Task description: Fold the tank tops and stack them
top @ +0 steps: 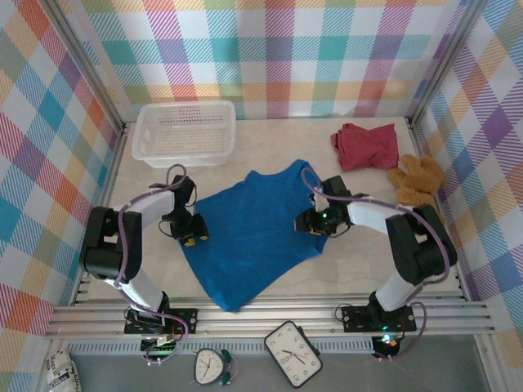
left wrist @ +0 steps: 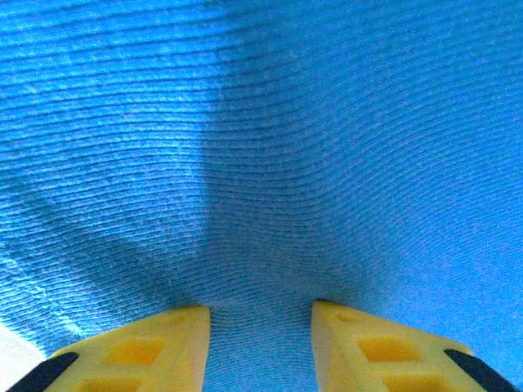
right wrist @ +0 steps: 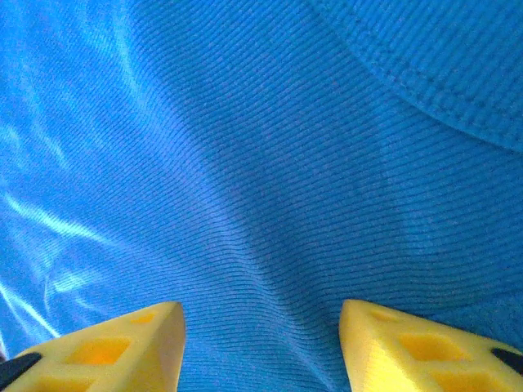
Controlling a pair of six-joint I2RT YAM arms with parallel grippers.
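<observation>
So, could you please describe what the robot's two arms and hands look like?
The left arm and right arm both have white links with black joints, and a greyish-purple cable loops along each. The left hand and right hand are black with two yellow wedge-shaped fingers, moulded with square hollows and black near the base. A small green light glows by the right hand.

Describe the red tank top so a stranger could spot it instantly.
Look to the far right corner of the table. Left of the brown teddy bear lies a crumpled dark red tank top. Unlike the blue tank top spread mid-table, it is red and bunched.
</observation>
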